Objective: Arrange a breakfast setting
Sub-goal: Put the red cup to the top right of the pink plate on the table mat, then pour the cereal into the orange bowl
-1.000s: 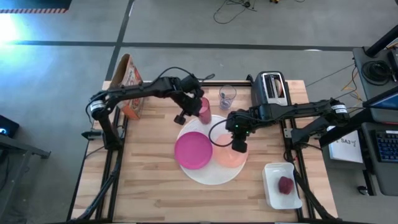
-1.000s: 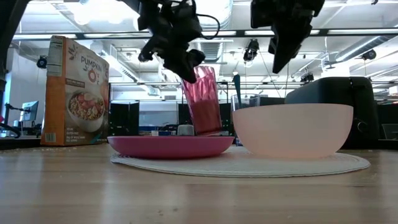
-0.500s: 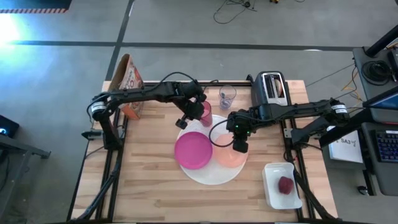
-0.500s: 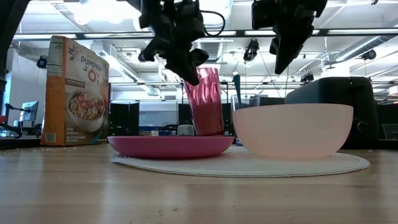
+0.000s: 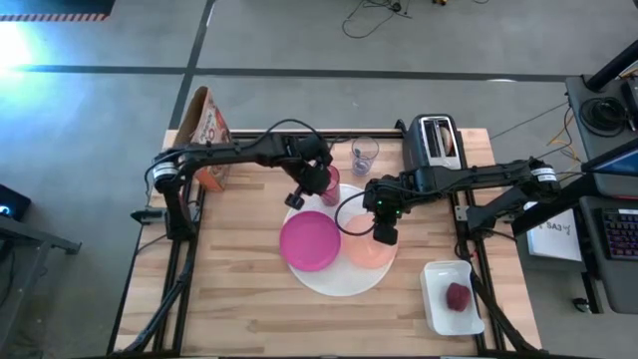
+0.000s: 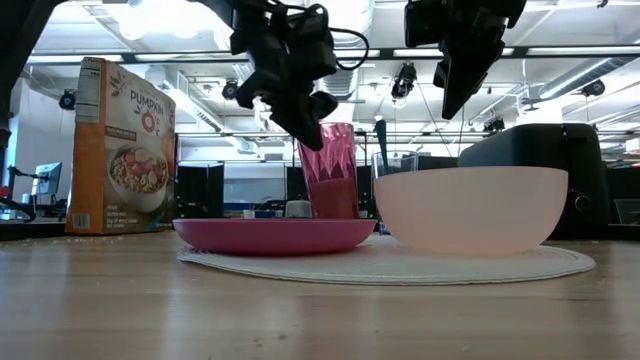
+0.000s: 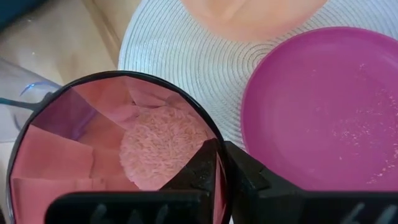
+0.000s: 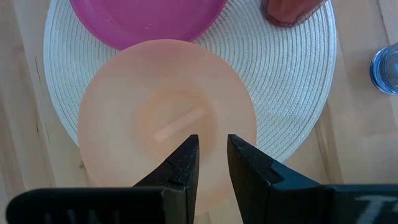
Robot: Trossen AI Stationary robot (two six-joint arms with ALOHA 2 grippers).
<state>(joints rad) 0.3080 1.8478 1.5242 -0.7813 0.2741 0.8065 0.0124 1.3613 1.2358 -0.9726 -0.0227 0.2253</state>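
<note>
At twelve o'clock on the white woven round plate (image 5: pixel 339 279), my left fingers (image 7: pixel 219 163) pinch the light, slippery pink translucent faceted cup's (image 5: pixel 327 185) rim; right fingers (image 8: pixel 212 155) narrowly apart.

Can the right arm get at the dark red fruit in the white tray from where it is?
Probably yes. The right gripper hovers empty over the peach bowl, and the fruit lies uncovered in its white tray on that arm's side, with nothing between them.
</note>
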